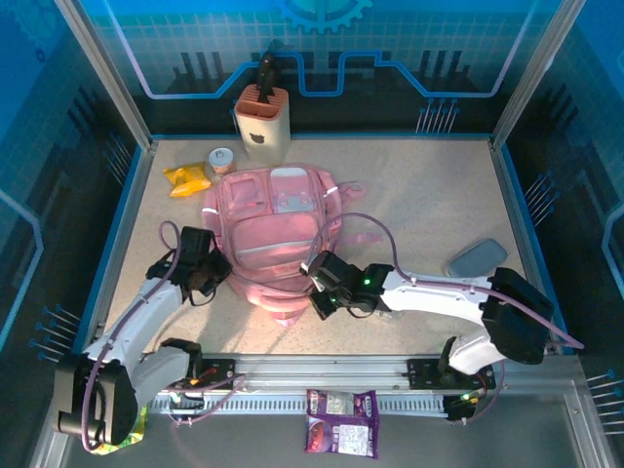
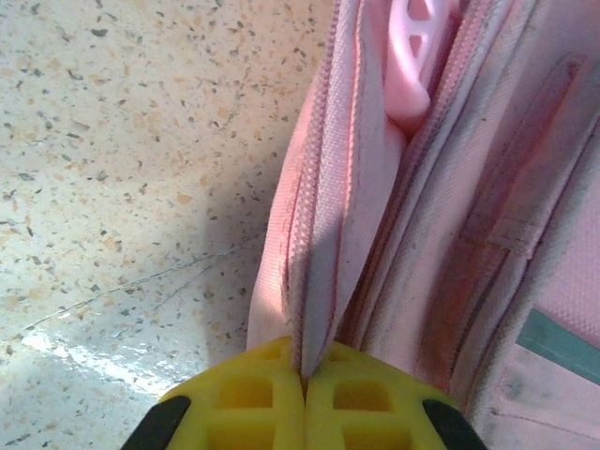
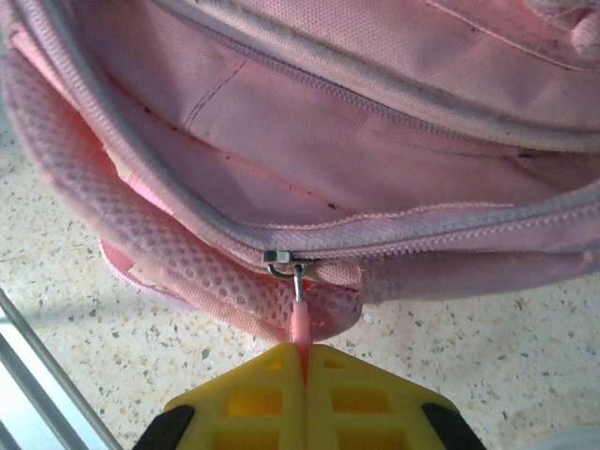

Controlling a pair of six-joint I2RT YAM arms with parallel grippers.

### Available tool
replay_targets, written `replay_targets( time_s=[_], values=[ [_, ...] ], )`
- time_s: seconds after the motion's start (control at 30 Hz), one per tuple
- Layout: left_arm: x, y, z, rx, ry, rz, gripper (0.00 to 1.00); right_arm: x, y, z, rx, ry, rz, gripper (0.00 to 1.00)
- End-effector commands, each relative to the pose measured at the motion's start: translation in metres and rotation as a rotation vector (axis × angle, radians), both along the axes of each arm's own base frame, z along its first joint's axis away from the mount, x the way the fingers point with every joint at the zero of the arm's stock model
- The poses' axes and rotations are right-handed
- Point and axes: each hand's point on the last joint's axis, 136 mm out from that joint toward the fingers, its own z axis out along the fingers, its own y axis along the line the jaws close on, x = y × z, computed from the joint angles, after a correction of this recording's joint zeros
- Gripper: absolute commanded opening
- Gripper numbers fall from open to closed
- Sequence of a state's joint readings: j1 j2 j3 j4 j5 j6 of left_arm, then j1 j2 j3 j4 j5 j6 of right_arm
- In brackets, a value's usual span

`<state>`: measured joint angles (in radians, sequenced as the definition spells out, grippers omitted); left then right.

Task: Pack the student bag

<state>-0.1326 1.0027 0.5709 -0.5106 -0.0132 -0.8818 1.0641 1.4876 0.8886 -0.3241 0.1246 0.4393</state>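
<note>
From the top external camera, the student bag (image 1: 278,229) is lying flat in the middle of the speckled worktop (image 1: 429,195), its front facing up. The left claw (image 1: 222,275) is sitting against the bag's left edge and the right claw (image 1: 314,291) is sitting at its near right corner. A knife block (image 1: 261,122) is standing beyond the bag, a yellow packet (image 1: 187,177) is lying off its far left corner, and a grey case (image 1: 476,257) is resting well apart on the right. Purple packets (image 1: 341,421) are lying on the near frame.

At the left wrist, the left claw (image 2: 305,398) is pressing its yellow fingers together on a fold of the student bag (image 2: 323,225) (the strip running beside a zip line), with bare worktop (image 2: 122,141) stretching to one side.

At the right wrist, the right claw (image 3: 305,380) is pinching the pink zip pull (image 3: 299,323), which is hanging from a metal slider (image 3: 279,257). Behind it, the student bag (image 3: 328,141) is gaping, showing pink lining, and its mesh padding is lying against the worktop (image 3: 459,356).
</note>
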Motion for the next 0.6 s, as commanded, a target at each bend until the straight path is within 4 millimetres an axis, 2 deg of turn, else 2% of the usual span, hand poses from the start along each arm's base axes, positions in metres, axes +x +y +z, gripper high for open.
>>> replay_targets(
  time_s=[0.0, 0.07, 0.17, 0.27, 0.4, 0.57],
  values=[
    [0.014, -0.004, 0.014, -0.025, -0.088, -0.028, 0.0, 0.005, 0.009, 0.004, 0.0, -0.016, 0.003, 0.0],
    [0.012, -0.006, 0.012, -0.039, -0.083, -0.032, 0.0, 0.006, 0.012, 0.004, 0.015, -0.021, 0.01, 0.02],
    [0.011, -0.009, 0.012, -0.053, -0.093, -0.033, 0.0, 0.007, 0.012, 0.001, 0.01, -0.027, 0.009, 0.13],
    [0.01, -0.009, 0.011, -0.052, -0.091, -0.034, 0.0, 0.005, 0.016, 0.0, 0.023, -0.025, 0.037, 0.19],
    [0.01, -0.012, 0.011, -0.068, -0.096, -0.035, 0.0, 0.006, 0.022, -0.002, 0.039, -0.028, 0.047, 0.25],
    [0.009, -0.012, 0.012, -0.066, -0.097, -0.038, 0.0, 0.011, 0.021, -0.013, -0.002, -0.032, 0.036, 0.28]
  ],
)
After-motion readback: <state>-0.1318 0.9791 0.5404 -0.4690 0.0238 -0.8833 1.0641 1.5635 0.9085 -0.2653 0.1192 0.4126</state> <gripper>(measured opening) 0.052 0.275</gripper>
